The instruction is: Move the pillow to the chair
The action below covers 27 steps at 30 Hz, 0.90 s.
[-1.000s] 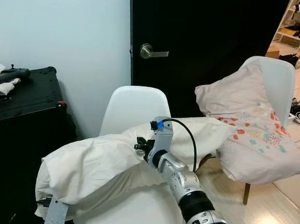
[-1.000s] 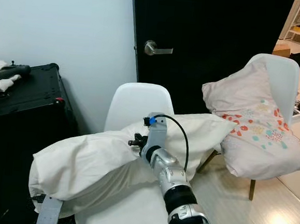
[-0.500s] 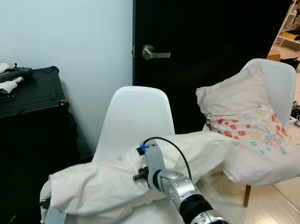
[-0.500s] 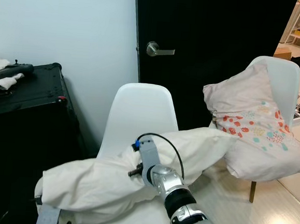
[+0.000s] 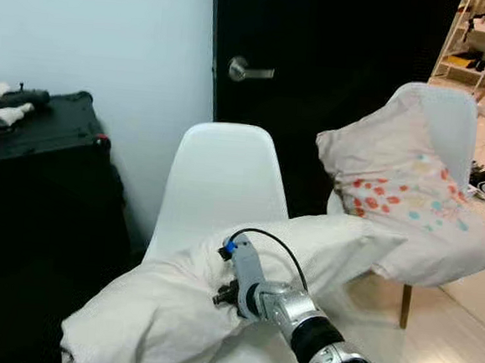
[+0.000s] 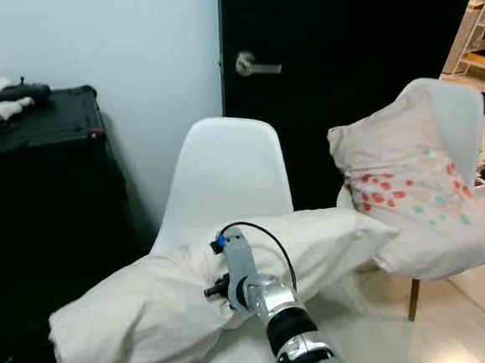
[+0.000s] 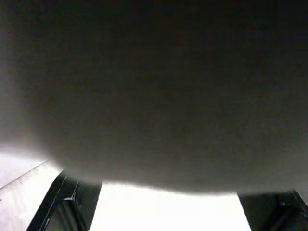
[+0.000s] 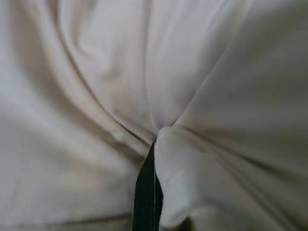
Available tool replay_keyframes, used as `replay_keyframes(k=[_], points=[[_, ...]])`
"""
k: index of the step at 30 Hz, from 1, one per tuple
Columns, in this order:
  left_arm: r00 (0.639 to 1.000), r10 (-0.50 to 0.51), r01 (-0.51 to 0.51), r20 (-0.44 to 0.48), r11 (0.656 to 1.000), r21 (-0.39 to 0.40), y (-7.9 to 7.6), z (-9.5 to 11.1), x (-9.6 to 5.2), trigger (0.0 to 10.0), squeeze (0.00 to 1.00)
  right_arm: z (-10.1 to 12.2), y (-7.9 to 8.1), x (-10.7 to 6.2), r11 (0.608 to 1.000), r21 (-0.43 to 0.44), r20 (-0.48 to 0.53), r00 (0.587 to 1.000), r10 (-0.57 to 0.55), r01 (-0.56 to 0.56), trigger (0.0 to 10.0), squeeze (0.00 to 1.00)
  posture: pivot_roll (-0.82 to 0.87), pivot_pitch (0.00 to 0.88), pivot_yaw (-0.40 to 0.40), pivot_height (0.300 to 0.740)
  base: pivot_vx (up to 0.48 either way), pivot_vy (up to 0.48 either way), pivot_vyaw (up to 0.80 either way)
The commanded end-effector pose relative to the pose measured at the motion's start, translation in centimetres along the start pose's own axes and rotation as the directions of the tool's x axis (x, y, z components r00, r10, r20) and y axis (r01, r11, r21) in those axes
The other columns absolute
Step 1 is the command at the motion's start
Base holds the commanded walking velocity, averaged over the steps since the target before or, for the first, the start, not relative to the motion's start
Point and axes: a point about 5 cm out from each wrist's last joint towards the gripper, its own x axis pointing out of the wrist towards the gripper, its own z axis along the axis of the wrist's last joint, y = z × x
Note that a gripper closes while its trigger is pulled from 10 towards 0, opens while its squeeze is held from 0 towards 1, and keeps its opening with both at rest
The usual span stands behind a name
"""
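Note:
A long white pillow (image 5: 165,314) lies slanted across the seat of the white chair (image 5: 222,176), its far end reaching toward the second chair. My right gripper (image 5: 222,295) is sunk into the pillow's middle and shut on a fold of its fabric. In the right wrist view one black finger (image 8: 147,192) shows with the cloth (image 8: 192,144) bunched around it. My left gripper (image 7: 168,214) sits under the pillow's near left end, open, its fingers (image 7: 67,204) spread wide below the pillow (image 7: 154,86).
A second white chair (image 5: 456,114) at the right holds a patterned pillow (image 5: 401,194). A black cabinet (image 5: 41,182) with items on top stands at the left. A black door (image 5: 336,54) with a lever handle (image 5: 250,68) is behind the chairs. Pale floor (image 5: 457,333) lies at right.
The pillow and my right gripper have come down and toward me, from backrest height to the chair's seat. The left arm's silver link has dropped out of the eye views.

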Motion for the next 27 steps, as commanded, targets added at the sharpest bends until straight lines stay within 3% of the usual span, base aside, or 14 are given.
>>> replay_keyframes(k=[1, 7, 13, 21, 25, 27], points=[[1.000, 0.023, -0.023, -0.007, 0.999, 0.041, 0.7, -0.2, 0.0, 10.0, 0.00, -0.4, 0.1, 0.1, 0.999, 0.035, -0.010, 1.000, 0.008, -0.008, 10.0, 0.00, -0.04, 0.004, 0.020, 0.590, 0.000, 0.000, 0.00], [0.999, 0.045, -0.045, 0.005, 0.990, 0.135, 1.2, -0.5, -0.1, 10.0, 0.00, 0.0, 0.9, 0.3, 0.998, 0.056, 0.021, 0.999, 0.039, -0.040, 10.0, 0.00, -0.03, 0.009, 0.016, 0.560, 0.000, 0.000, 0.00], [0.997, 0.078, -0.081, 0.029, 0.985, 0.154, 1.9, -0.3, 0.0, 10.0, 0.00, 0.4, 1.5, 0.5, 0.994, 0.082, 0.058, 0.996, 0.061, -0.065, 10.0, 0.00, -0.03, 0.011, 0.015, 0.546, 0.000, 0.000, 0.00], [0.961, 0.180, -0.218, 0.211, 0.960, 0.174, 4.8, 3.9, 0.6, 10.0, 0.00, 1.0, 1.7, 0.5, 0.996, 0.073, 0.097, 0.994, 0.053, -0.060, 10.0, 0.00, -0.02, 0.022, 0.014, 0.546, 0.000, 0.000, 0.00], [0.944, 0.191, -0.242, 0.270, 0.955, 0.170, 5.3, 5.4, 0.7, 10.0, 0.00, 1.2, 1.7, 0.5, 0.996, 0.073, 0.116, 0.992, 0.043, -0.052, 10.0, 0.00, -0.02, 0.023, 0.013, 0.546, 0.000, 0.000, 0.00], [0.925, 0.180, -0.248, 0.335, 0.953, 0.173, 5.3, 7.5, 0.8, 10.0, 0.00, 1.5, 1.5, 0.4, 0.995, 0.084, 0.143, 0.989, 0.032, -0.045, 10.0, 0.00, -0.02, 0.023, 0.013, 0.546, 0.000, 0.000, 0.00]])
